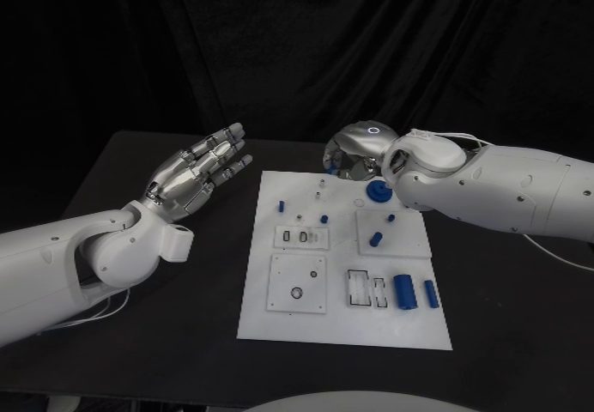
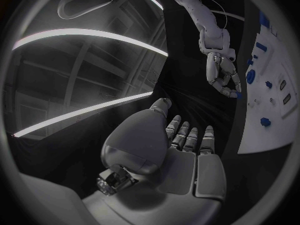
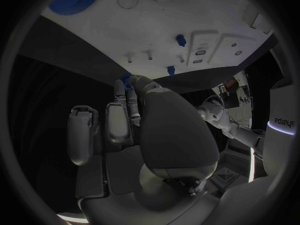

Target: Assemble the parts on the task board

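Observation:
The white task board (image 1: pixel 347 330) lies mid-table. On it are a blue gear (image 1: pixel 378 190) near the far edge, two blue cylinders (image 1: pixel 405 290) at the near right, and small blue pegs (image 1: pixel 281 206). My right hand (image 1: pixel 353 154) hovers over the board's far edge, beside the gear, and pinches a small blue part (image 3: pixel 127 78) at its fingertips; the left wrist view shows that hand (image 2: pixel 222 72) with the blue part (image 2: pixel 235 93) too. My left hand (image 1: pixel 198 172) is raised over the black table left of the board, fingers straight and spread, holding nothing.
The board carries raised white plates with slots and round holes (image 1: pixel 299 283), and thin pins near its far edge (image 3: pixel 149 56). Black table surrounds the board on all sides.

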`<state>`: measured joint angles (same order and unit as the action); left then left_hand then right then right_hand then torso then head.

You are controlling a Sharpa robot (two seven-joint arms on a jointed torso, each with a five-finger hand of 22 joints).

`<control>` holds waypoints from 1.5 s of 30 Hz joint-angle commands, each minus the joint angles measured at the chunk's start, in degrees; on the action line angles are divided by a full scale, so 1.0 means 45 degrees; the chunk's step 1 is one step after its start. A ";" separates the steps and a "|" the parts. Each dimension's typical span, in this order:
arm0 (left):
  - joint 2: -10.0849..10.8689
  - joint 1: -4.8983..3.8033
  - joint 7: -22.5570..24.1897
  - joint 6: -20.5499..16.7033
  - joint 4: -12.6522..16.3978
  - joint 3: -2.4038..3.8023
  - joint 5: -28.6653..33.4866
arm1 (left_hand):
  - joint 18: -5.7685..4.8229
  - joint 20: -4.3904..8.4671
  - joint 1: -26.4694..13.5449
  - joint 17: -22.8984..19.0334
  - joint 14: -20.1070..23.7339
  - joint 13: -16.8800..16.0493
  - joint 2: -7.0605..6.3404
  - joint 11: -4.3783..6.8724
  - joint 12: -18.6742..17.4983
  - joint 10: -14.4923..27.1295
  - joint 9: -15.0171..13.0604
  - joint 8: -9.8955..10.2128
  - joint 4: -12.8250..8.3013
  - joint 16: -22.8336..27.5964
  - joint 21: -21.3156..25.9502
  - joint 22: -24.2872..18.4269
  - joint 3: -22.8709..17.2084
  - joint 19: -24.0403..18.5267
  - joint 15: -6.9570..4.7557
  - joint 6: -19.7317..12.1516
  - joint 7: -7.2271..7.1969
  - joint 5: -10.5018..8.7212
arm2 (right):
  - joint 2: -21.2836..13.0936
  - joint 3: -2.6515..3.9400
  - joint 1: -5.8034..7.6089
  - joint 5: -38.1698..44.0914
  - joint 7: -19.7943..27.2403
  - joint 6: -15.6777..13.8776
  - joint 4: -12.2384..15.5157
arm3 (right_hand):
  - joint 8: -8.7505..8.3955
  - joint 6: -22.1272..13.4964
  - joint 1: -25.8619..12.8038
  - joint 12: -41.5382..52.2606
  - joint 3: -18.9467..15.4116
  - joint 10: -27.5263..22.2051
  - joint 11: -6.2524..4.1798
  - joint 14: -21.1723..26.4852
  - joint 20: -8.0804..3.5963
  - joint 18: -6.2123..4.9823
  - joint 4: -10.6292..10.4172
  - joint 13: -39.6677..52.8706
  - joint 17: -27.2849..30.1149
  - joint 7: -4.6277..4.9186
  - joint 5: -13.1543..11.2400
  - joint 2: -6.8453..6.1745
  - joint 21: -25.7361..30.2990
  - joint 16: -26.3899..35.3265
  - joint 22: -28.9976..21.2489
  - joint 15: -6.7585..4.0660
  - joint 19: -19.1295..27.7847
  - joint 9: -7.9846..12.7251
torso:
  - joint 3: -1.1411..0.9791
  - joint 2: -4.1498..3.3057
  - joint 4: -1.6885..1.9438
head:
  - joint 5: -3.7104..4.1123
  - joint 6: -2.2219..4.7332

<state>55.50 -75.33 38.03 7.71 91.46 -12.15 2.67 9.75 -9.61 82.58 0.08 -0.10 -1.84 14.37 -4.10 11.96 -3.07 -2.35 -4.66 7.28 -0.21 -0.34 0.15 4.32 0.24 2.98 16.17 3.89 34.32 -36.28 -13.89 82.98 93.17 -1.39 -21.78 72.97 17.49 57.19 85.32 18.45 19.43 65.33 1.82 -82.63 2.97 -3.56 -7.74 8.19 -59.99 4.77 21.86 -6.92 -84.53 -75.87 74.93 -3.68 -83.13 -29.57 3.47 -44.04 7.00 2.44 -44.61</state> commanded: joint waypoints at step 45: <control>-0.0268 -0.0010 0.0055 0.0335 -0.0336 0.0011 -0.0129 | 0.0117 -0.0153 -0.0074 0.0031 -0.0054 0.0019 0.0098 -0.0098 -0.0084 0.0033 -0.0002 -0.0034 -0.0013 -0.0008 0.0022 0.0015 -0.0202 0.0028 0.0191 0.0025 0.0129 -0.0028 | 0.0763 0.0021 -0.0338 -0.0190 -0.0148 0.1200 -0.1023 | -0.1027 -0.0498 0.0038 -0.0972 0.0027 -0.0258 0.0188 0.0077 0.0137 0.0194 0.0040 -0.0088 0.0083 0.0112 -0.0124 0.0012 0.0188 0.0096 0.1341 0.0203 0.0074 0.0068 | 0.0022 -0.0189 0.0153 | 0.0345 0.0052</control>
<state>54.42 -75.33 38.05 8.23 89.89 -12.15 2.25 9.75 -9.85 82.37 0.15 -0.33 -1.79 14.59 -4.10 11.70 -3.07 -2.33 -4.66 7.27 -0.21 -0.35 0.17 3.67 0.47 3.60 16.32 4.04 34.31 -32.94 -13.82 81.67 92.18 -1.25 -17.48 68.60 13.13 55.24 85.33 14.47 19.42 64.70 2.69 -82.36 3.18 -3.56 -7.73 7.85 -59.64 5.28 21.43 -6.94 -83.96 -75.63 74.91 -3.10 -82.92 -29.35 3.56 -44.89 7.72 4.01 -44.30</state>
